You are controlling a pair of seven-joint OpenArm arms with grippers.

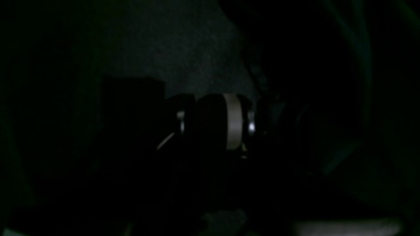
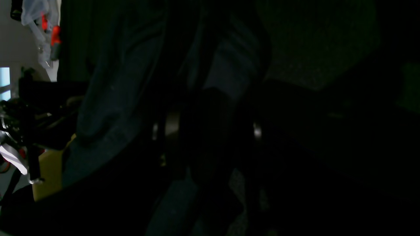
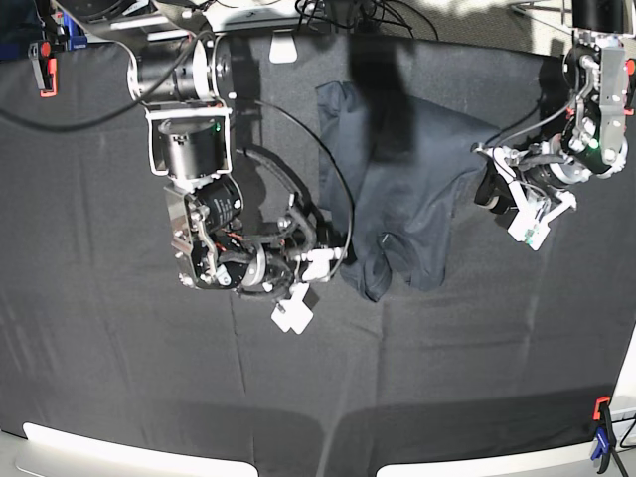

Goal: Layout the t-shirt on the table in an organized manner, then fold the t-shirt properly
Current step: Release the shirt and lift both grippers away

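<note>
The dark grey t-shirt (image 3: pixel 397 179) lies bunched and creased on the black table (image 3: pixel 447 378), up the middle of the base view. Its right corner is pulled out to my left gripper (image 3: pixel 495 189), which is partly open. My right gripper (image 3: pixel 320 268) sits against the shirt's lower left edge. The right wrist view is very dark; folds of the t-shirt (image 2: pixel 111 98) hang close in front of the fingers, and I cannot make out whether they pinch it. The left wrist view is almost black, with faint cloth (image 1: pixel 183 55) beyond the fingers.
An orange clamp (image 3: pixel 42 72) grips the table's far left edge, and an orange-and-blue clamp (image 3: pixel 600 439) the near right corner. White boards (image 3: pixel 129 455) line the front edge. Cables (image 3: pixel 338 12) run along the back edge.
</note>
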